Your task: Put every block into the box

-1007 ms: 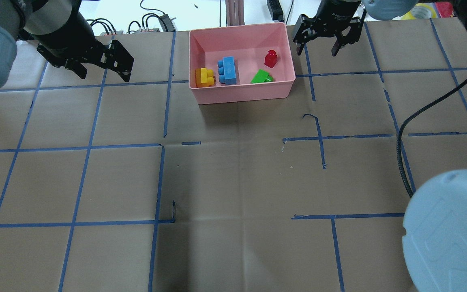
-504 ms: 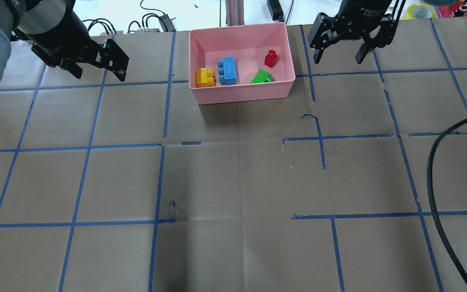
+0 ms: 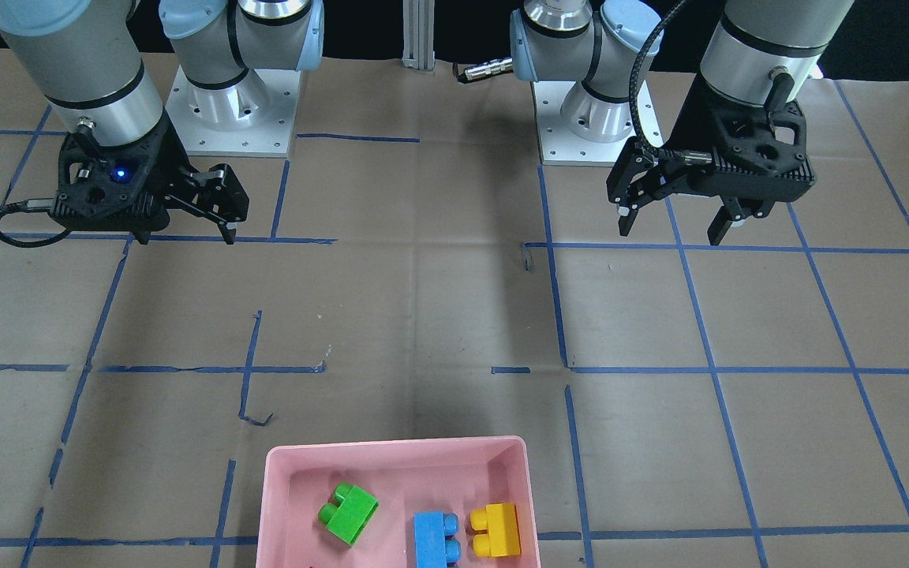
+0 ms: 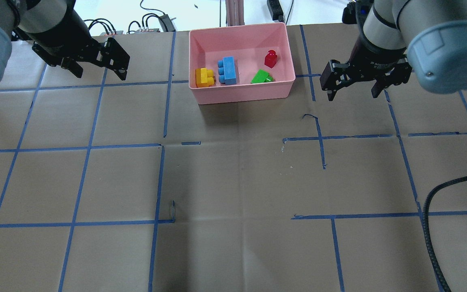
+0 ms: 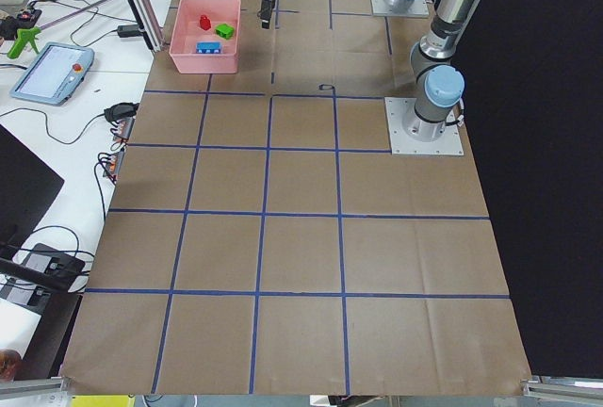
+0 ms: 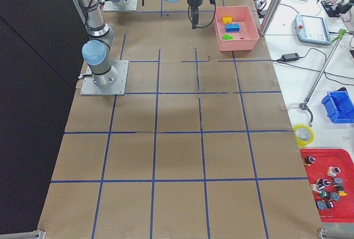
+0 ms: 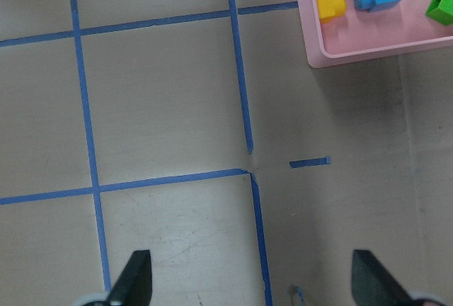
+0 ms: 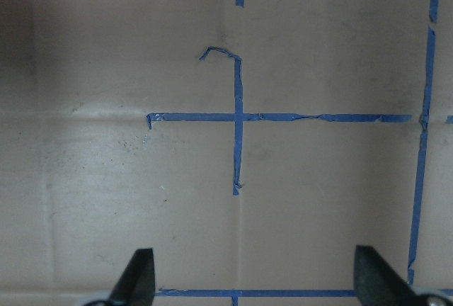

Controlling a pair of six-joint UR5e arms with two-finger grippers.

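All four blocks lie inside the pink box point(image 4: 241, 92) at the far middle of the worktop point(image 4: 233, 182): the yellow block point(image 4: 204, 77) and the light blue block point(image 4: 228, 70) sit side by side at its left, the green block point(image 4: 261, 76) tilts against the near wall at its right, and the small red block point(image 4: 270, 59) stands apart behind the green one. None of them has shifted over the last second. What has changed is the right end effector point(image 4: 353, 94): it was up beside the box's far right corner and has drawn back toward the robot and further to the right, now hovering over bare worktop well clear of the rim. Its fingers are spread wide and hold nothing. The left end effector point(image 4: 99, 73) has barely moved; it hangs well to the left of the box, also wide and empty. No block is left outside, so the task looks finished and the arms seem to be retreating.
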